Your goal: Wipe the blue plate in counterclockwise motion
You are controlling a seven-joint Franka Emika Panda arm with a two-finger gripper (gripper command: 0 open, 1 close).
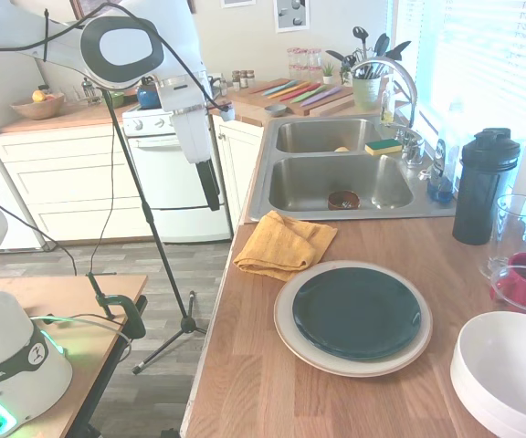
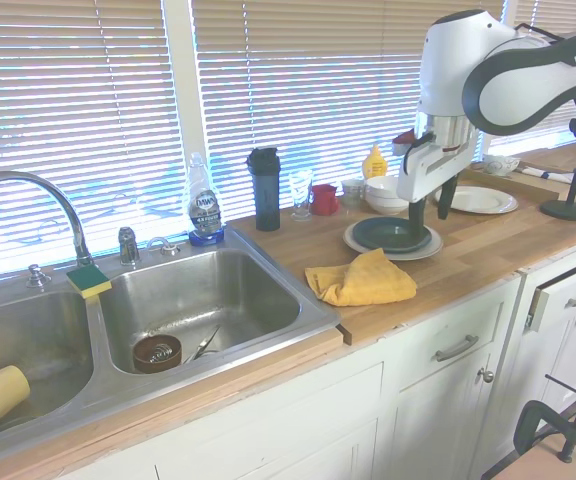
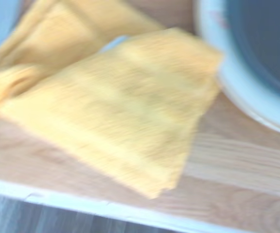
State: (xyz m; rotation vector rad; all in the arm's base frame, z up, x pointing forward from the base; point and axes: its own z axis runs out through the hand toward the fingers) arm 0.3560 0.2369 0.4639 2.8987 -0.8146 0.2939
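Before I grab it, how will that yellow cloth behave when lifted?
Probably floppy: the yellow cloth lies folded in soft, rumpled layers, so loose flaps may unfold and hang. Likely light. One edge sits close to the beige plate under the blue plate, so dragging could nudge them.

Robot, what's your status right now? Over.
Pincer up in the air, holding nothing. Round dark blue-teal plate untouched, stacked on larger cream plate. Folded yellow cloth on wooden counter beside it, not yet picked up. Nothing in the way.
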